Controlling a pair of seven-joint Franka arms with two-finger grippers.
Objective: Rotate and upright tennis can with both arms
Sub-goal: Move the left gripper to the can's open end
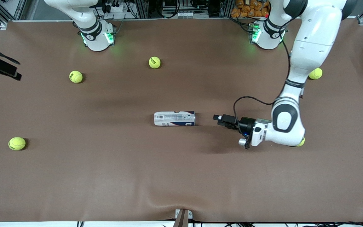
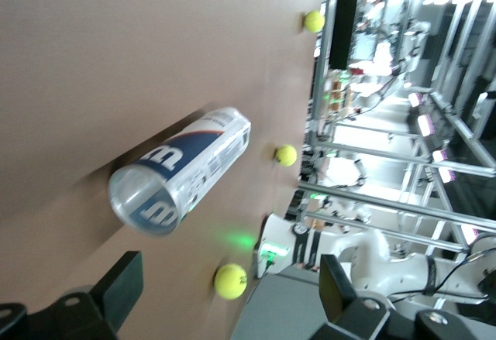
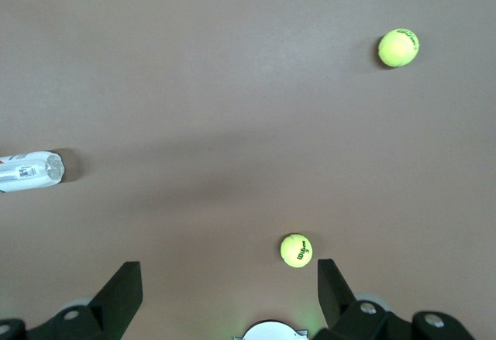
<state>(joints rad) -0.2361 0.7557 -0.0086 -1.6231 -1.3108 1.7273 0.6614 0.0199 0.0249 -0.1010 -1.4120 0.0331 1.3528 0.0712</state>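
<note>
A: Tennis can (image 1: 175,119) lying on its side, middle of the front view, long axis in line with the left gripper (image 1: 218,119). Not yet upright.

B: Left gripper low over the table, just off the can's end toward the left arm's end of the table, not touching. Jaws spread wide, nothing held. Same in the left wrist view: can (image 2: 180,171) left of centre, at a slant.

A: Right gripper (image 3: 229,278)?

B: Waiting high over the table near its own base, jaws wide, empty.

A: Risks?

B: Likely sliding or rolling away if nudged from one end only, with no brace at the other end. Smooth round wall, so probable slip or twist in a pinch. Could also tip over again if released off vertical.

A: Tennis balls (image 1: 154,62)?

B: Well apart from the can.
</note>
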